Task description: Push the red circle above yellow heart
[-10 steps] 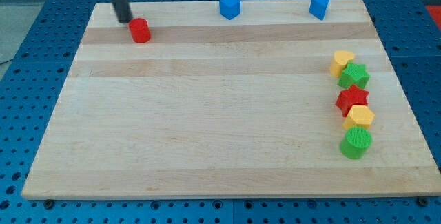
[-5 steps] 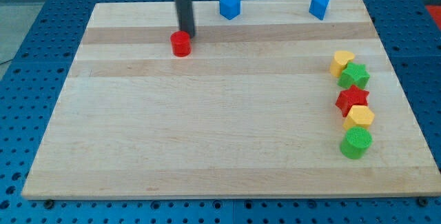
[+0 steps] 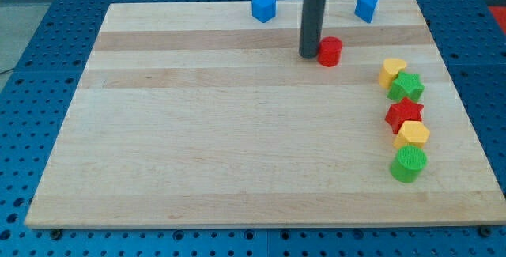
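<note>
The red circle (image 3: 330, 51) lies on the wooden board (image 3: 237, 130) in the upper right part, left of and slightly above the yellow heart (image 3: 391, 71). A gap of bare wood separates them. My tip (image 3: 307, 54) stands right at the red circle's left side, touching or nearly touching it. The dark rod rises from the tip to the view's top.
A column of blocks runs down the right side under the yellow heart: a green star (image 3: 406, 88), a red star (image 3: 405, 114), a yellow hexagon (image 3: 412, 135) and a green circle (image 3: 409, 164). Two blue blocks (image 3: 263, 7) (image 3: 365, 8) sit at the board's top edge.
The red circle has slid far to the right along the board's upper part, from the top left corner to near the yellow heart. My tip moved right with it, and is now at its left.
</note>
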Tool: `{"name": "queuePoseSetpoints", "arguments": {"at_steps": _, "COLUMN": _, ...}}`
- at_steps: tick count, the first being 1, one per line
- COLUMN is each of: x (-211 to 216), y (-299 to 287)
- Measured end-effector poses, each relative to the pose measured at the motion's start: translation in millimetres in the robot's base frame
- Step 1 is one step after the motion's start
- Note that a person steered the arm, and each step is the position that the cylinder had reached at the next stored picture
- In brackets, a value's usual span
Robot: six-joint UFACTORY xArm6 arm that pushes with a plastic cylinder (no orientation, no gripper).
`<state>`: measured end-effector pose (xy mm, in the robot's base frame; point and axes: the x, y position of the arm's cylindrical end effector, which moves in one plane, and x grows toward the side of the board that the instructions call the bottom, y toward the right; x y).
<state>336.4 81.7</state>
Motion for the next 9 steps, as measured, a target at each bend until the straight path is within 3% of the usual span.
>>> {"name": "queuePoseSetpoints", "arguments": {"at_steps": 1, "x": 4, "y": -21}}
{"name": "queuePoseSetpoints", "arguments": {"at_steps": 4, "x": 12, "y": 92}}
{"name": "queuePoseSetpoints", "arguments": {"at_steps": 7, "x": -58, "y": 83}}
{"name": "queuePoseSetpoints", "arguments": {"at_steps": 9, "x": -33, "y": 124}}
